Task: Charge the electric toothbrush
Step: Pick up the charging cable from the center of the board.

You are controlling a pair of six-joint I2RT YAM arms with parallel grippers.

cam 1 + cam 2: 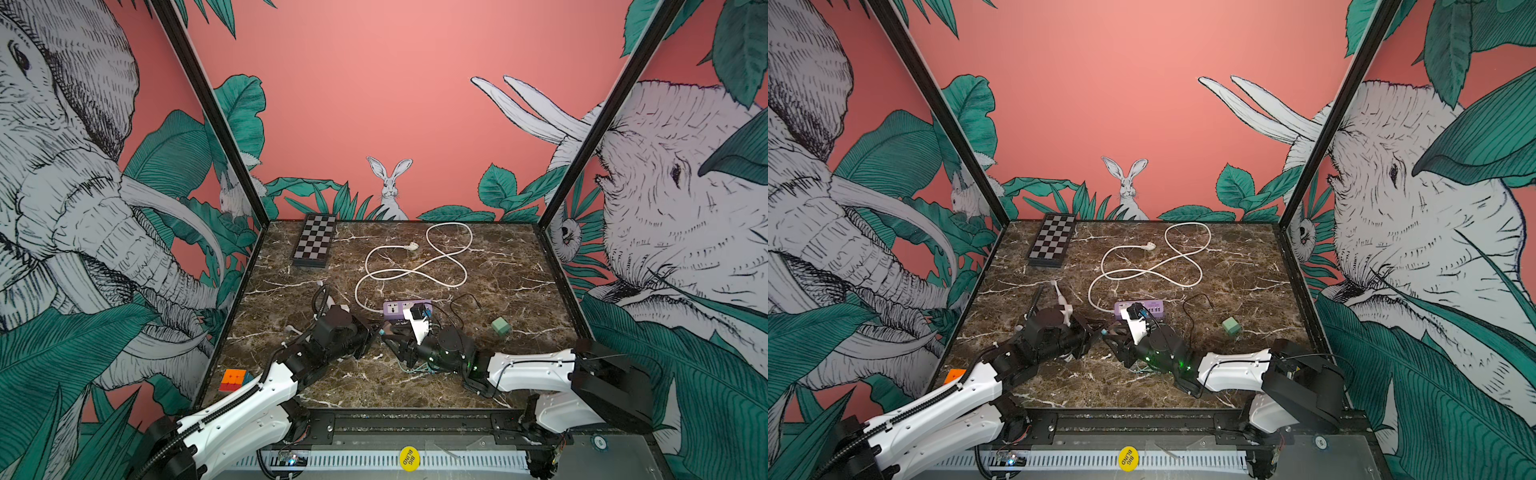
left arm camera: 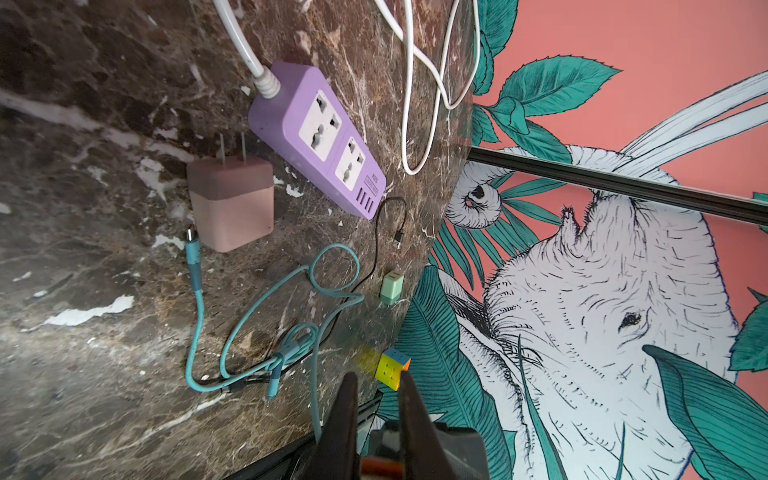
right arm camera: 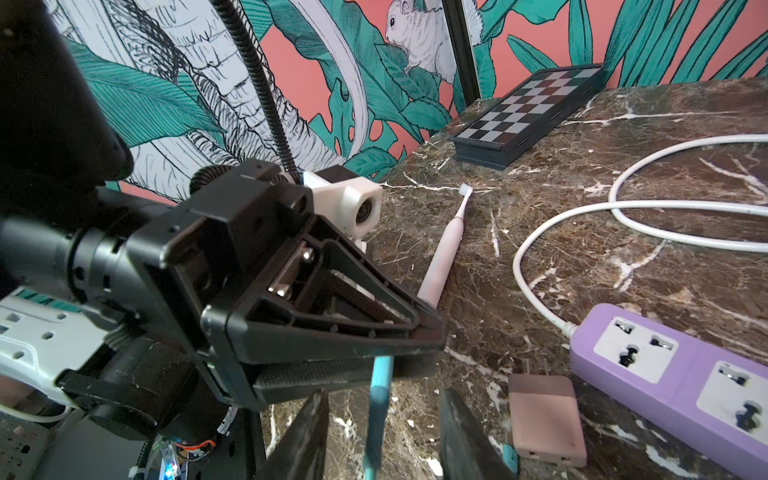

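Observation:
The pink electric toothbrush (image 3: 446, 245) lies flat on the marble table behind my left gripper and shows in a top view (image 1: 1060, 296) too. My left gripper (image 3: 436, 345) is shut on a teal cable (image 3: 380, 399), which hangs down from its jaws. My right gripper (image 3: 384, 395) faces it with its jaws open either side of that cable, not touching it. In both top views the two grippers (image 1: 372, 332) (image 1: 392, 336) meet tip to tip in front of the purple power strip (image 1: 395, 308). A pink charger block (image 3: 544, 419) lies beside the strip (image 3: 665, 374).
A chessboard box (image 1: 314, 241) sits at the back left. The strip's white cord (image 1: 415, 270) loops across the middle. A green block (image 1: 500, 327) and a thin black cable (image 1: 461, 307) lie to the right. A colour cube (image 1: 233, 380) sits at the front left.

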